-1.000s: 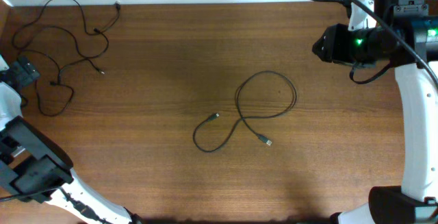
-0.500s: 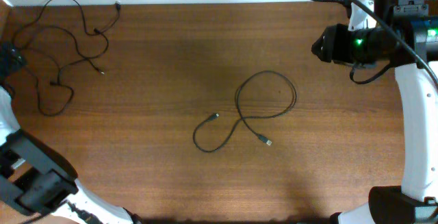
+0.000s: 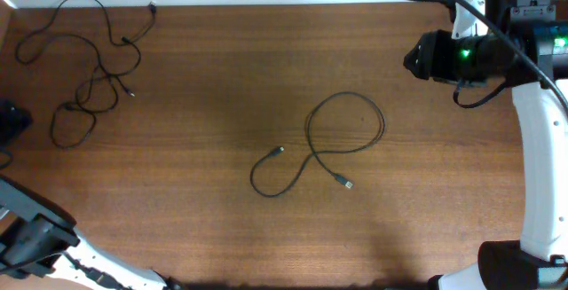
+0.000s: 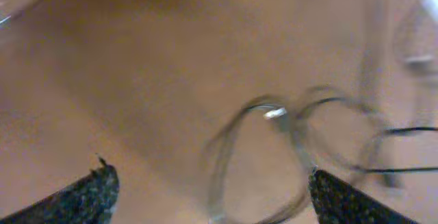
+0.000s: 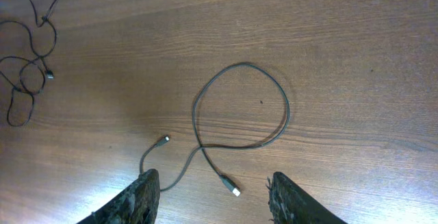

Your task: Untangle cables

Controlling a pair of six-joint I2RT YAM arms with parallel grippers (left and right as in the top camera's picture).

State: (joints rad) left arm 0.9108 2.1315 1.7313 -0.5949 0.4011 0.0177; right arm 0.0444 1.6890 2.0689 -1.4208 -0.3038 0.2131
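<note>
Pulled back leftward, left pincer (image 4: 212,186) shows the cables (image 4: 274,112) only blurred.

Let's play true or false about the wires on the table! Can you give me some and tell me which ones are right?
1. The middle cable crosses over itself and makes a loop. True.
2. The right gripper is holding the middle cable. False: its fingers are apart with nothing between them, and the cable lies loose on the table.
3. A tangled bunch of cables sits in the top left corner of the overhead view. True.
4. The left gripper is squeezed shut. False: its fingers stand wide apart.
5. The table is white. False: it is brown wood.
</note>
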